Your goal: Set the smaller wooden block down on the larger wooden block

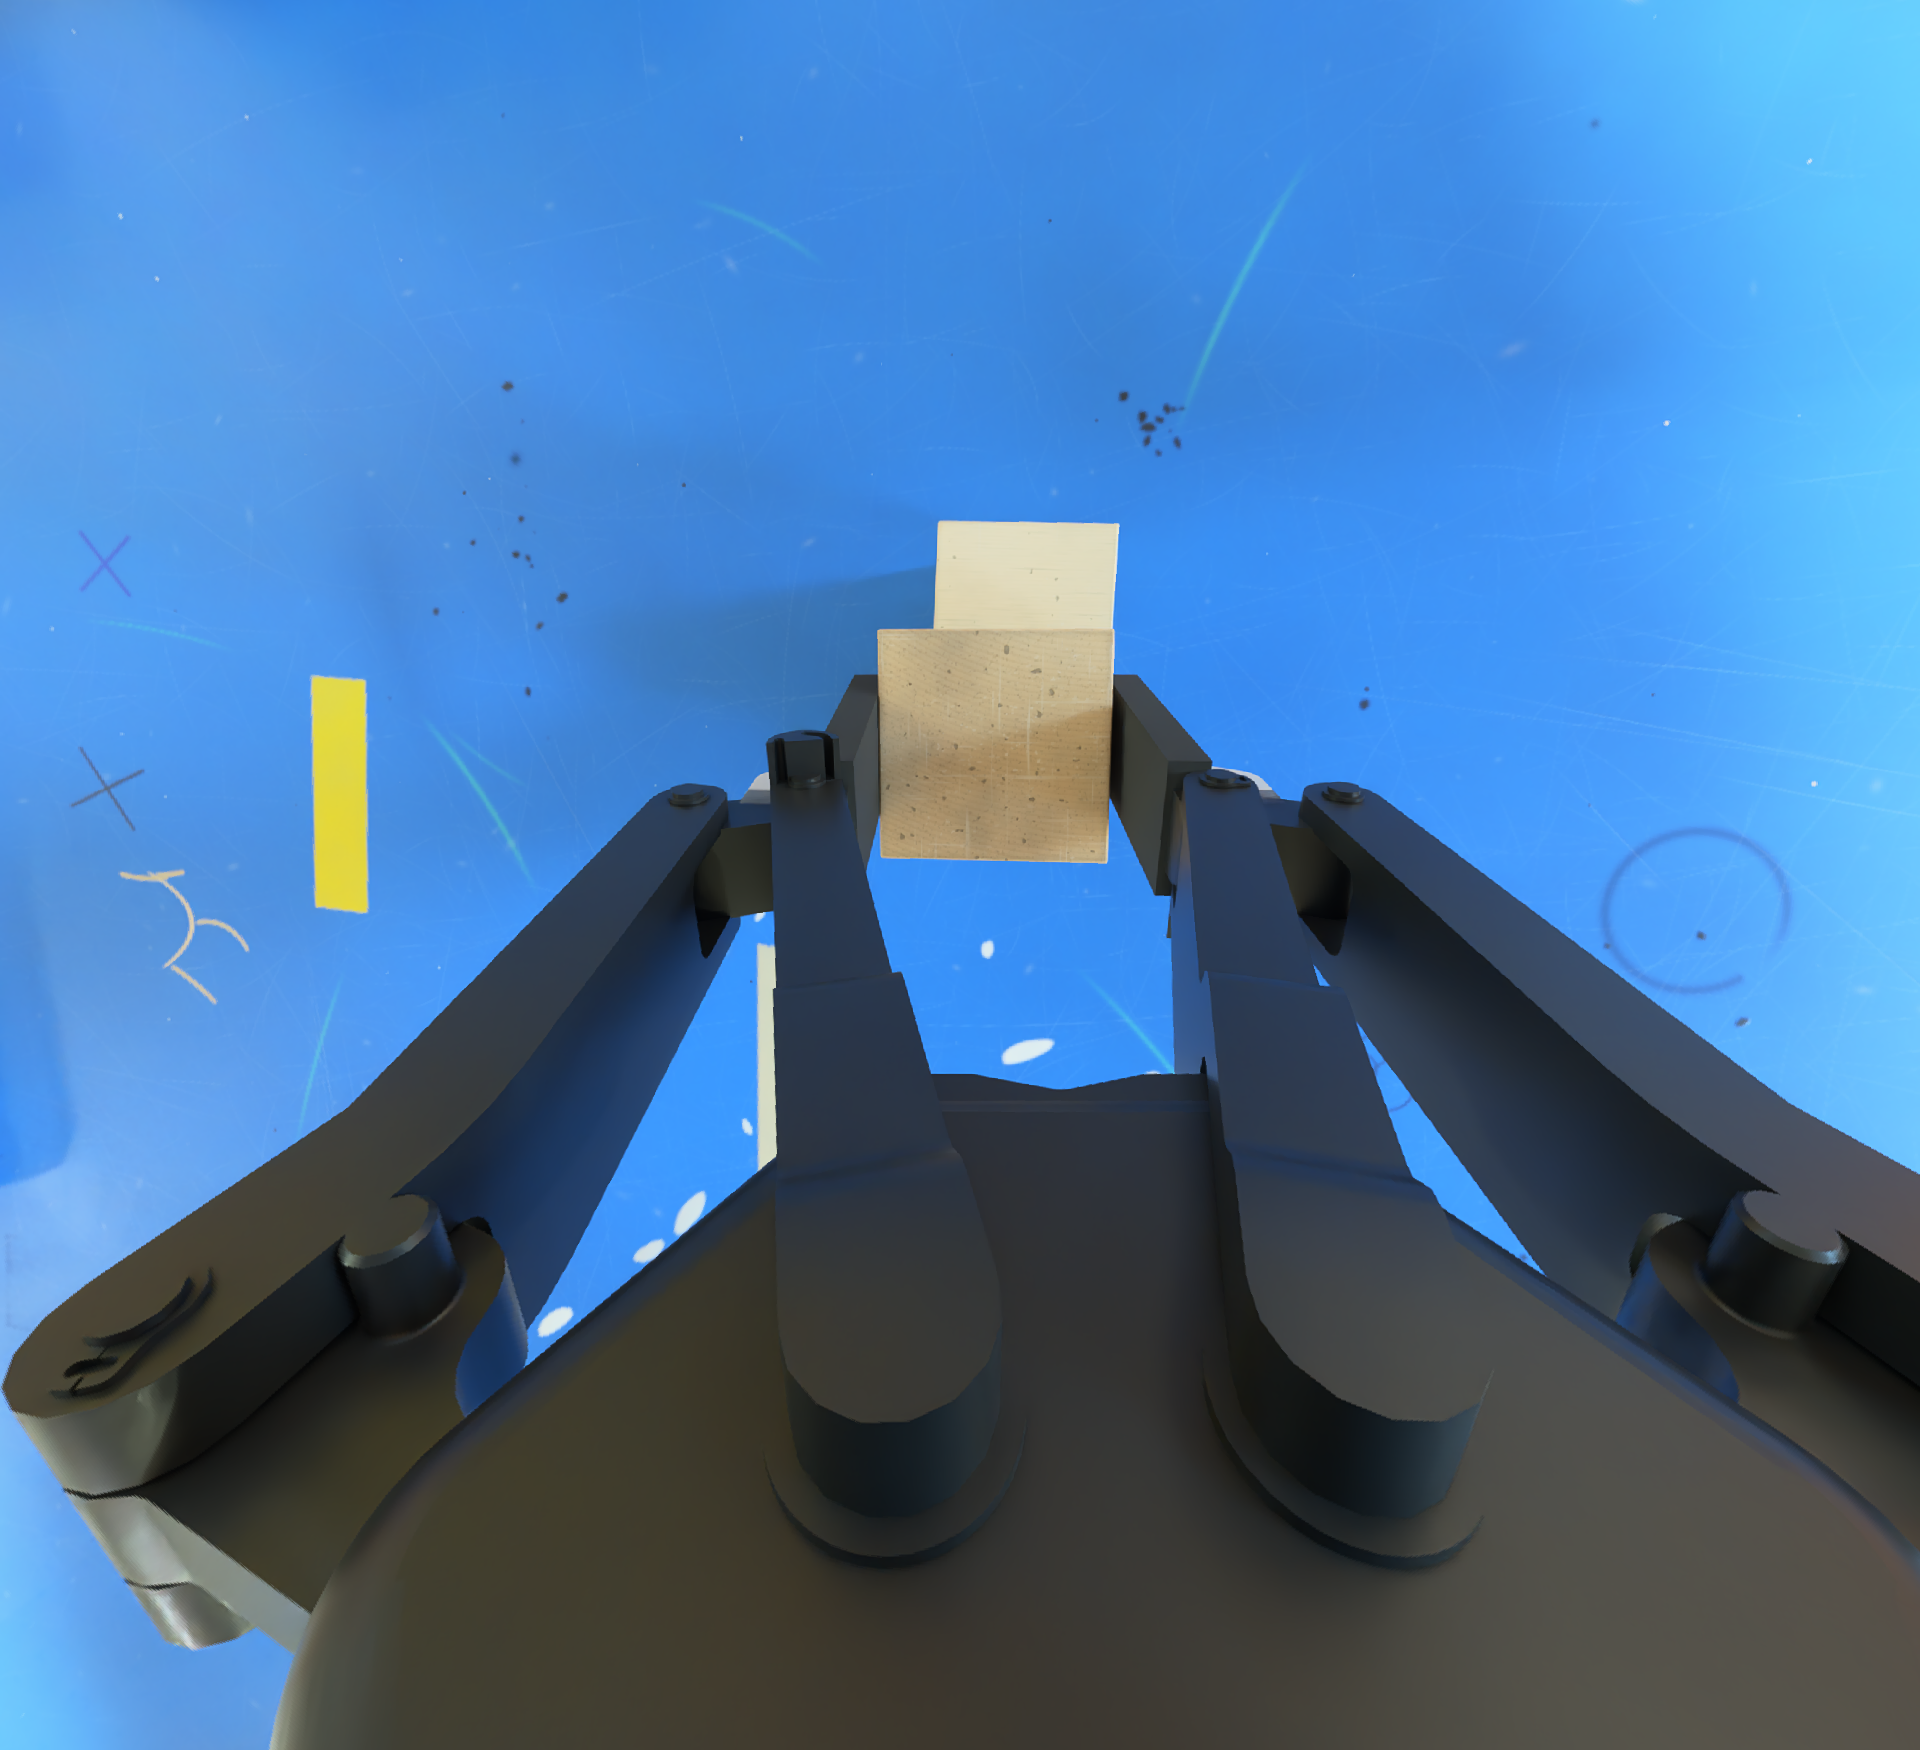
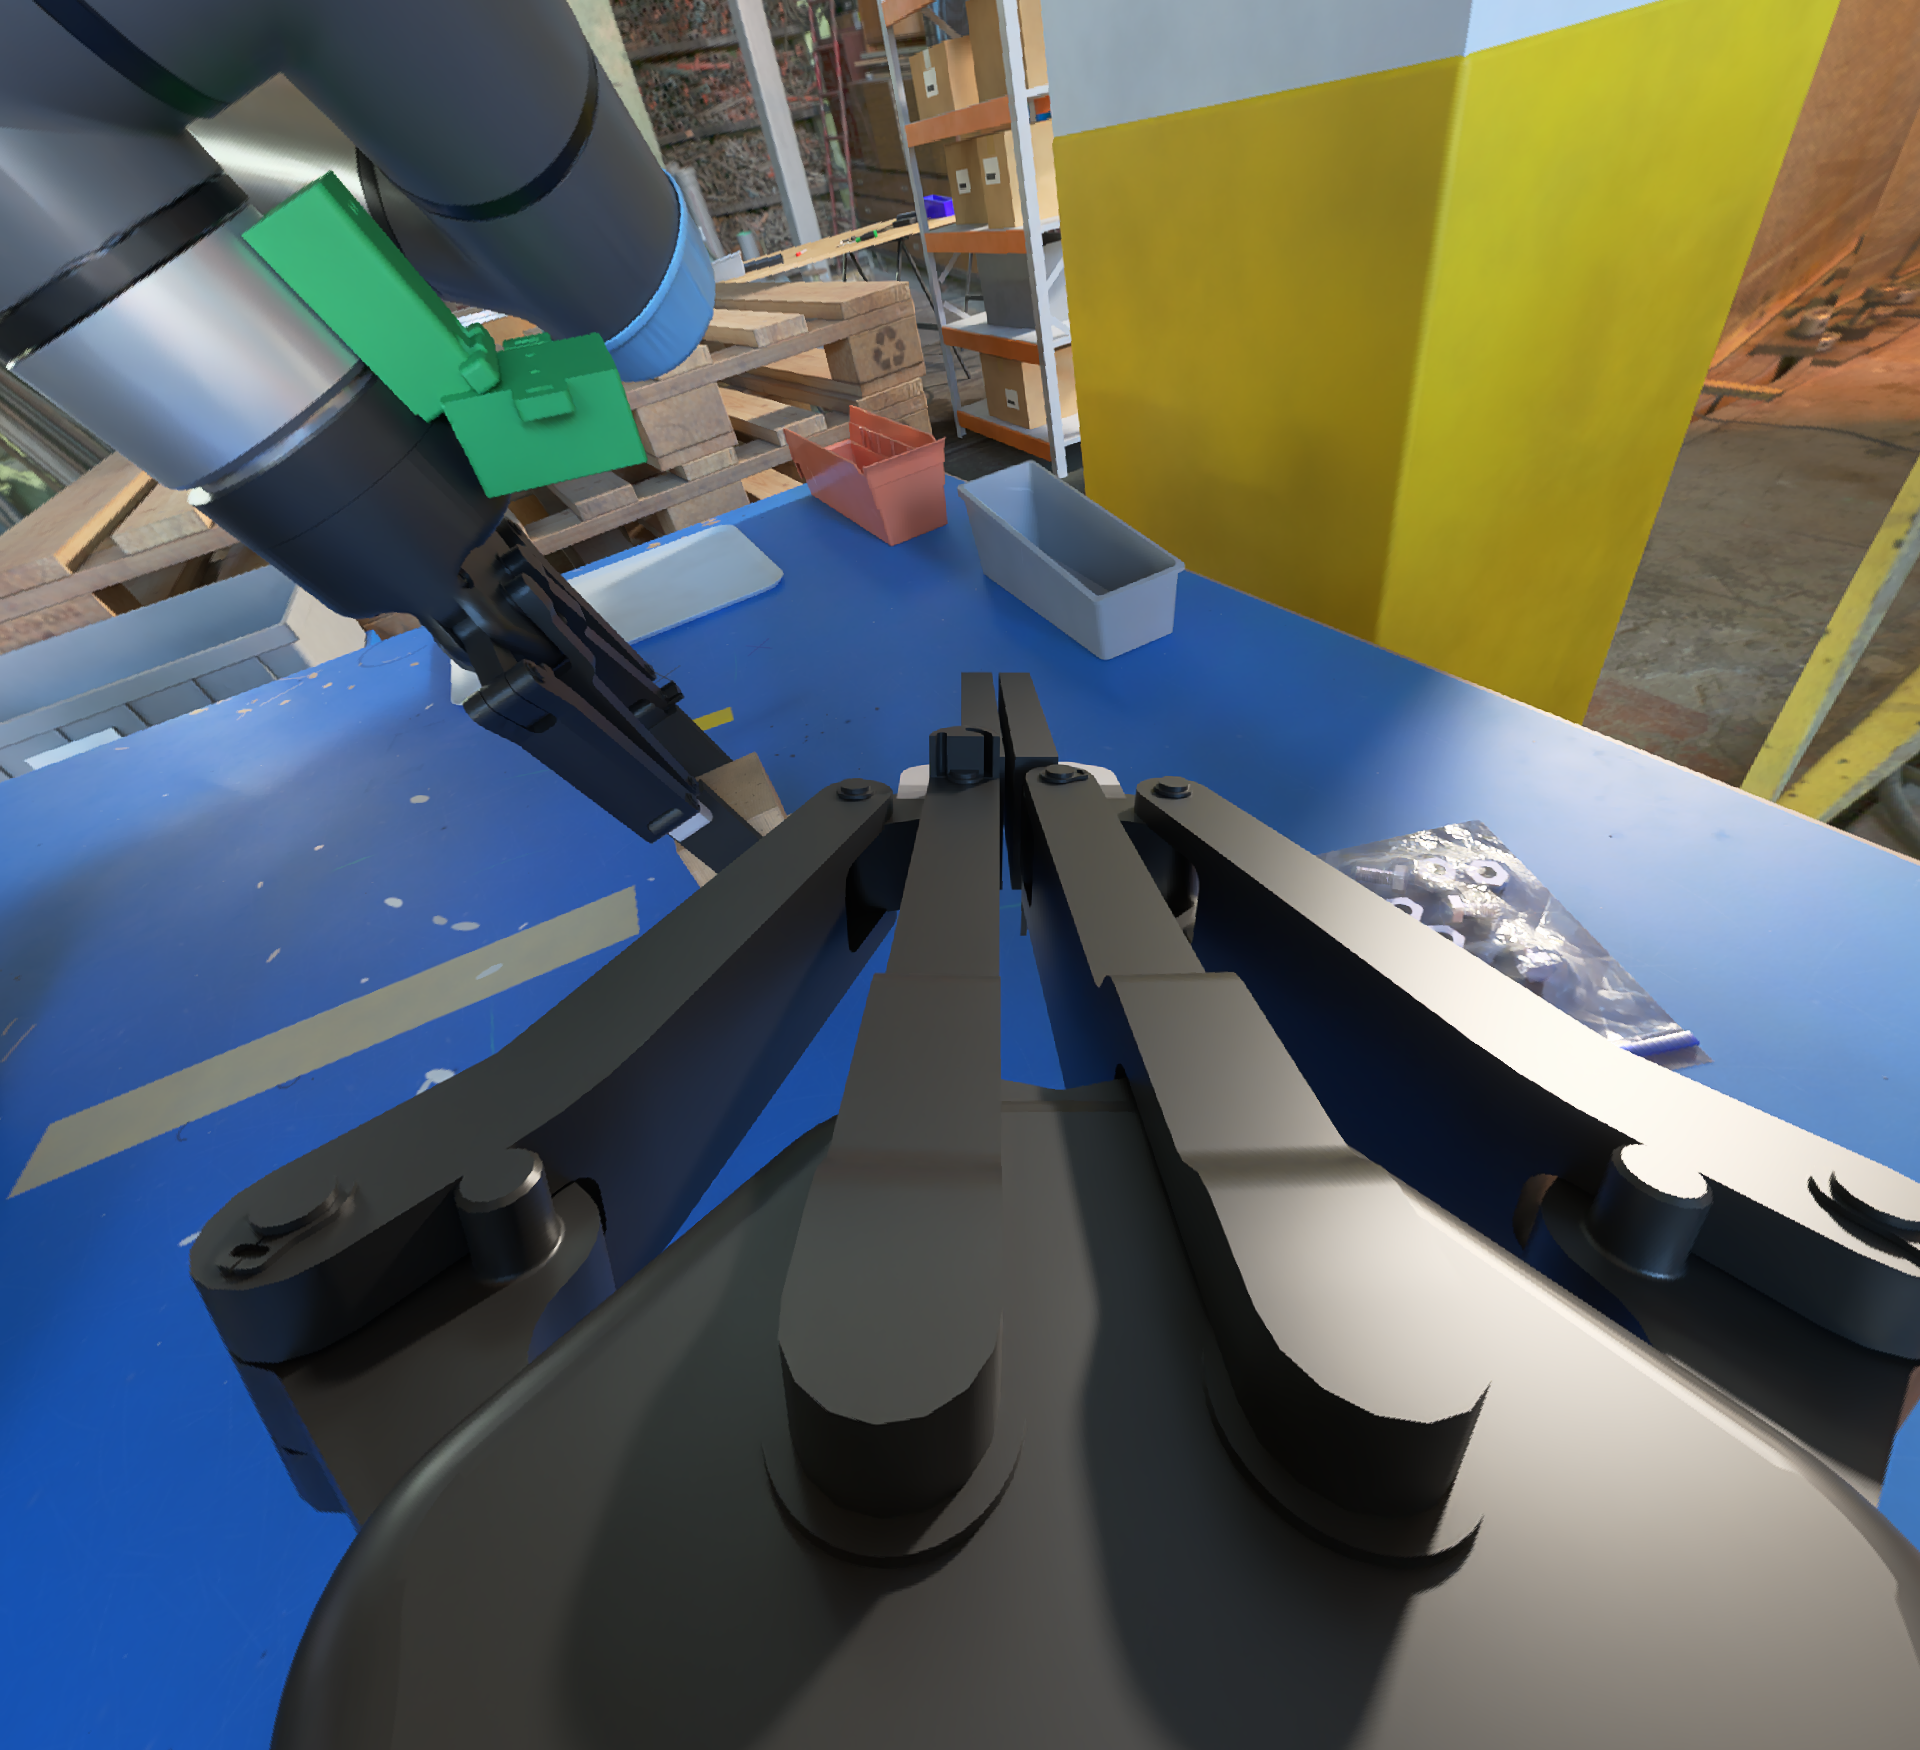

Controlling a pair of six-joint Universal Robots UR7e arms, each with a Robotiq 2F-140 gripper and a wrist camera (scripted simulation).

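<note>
In the left wrist view my left gripper point(image 1: 995, 729) is shut on a tan wooden block point(image 1: 995, 765), with one finger pad on each side of it. A paler wooden block point(image 1: 1027, 573) shows just beyond it, its near part hidden by the held block. I cannot tell whether the two touch. In the right wrist view the left gripper point(image 2: 665, 765) points down at the blue table point(image 2: 1299, 765), and a bit of the wood point(image 2: 750, 786) shows at its tips. My right gripper point(image 2: 997, 692) is shut and empty, above the table to the right of the left one.
A grey bin point(image 2: 1070, 557) and a red bin point(image 2: 883, 485) stand at the table's far edge, beside a flat white tray point(image 2: 675, 578). A clear bag of hardware point(image 2: 1507, 931) lies to the right. A yellow and grey pillar point(image 2: 1351, 298) stands behind. A yellow tape mark point(image 1: 340, 794) lies left of the blocks.
</note>
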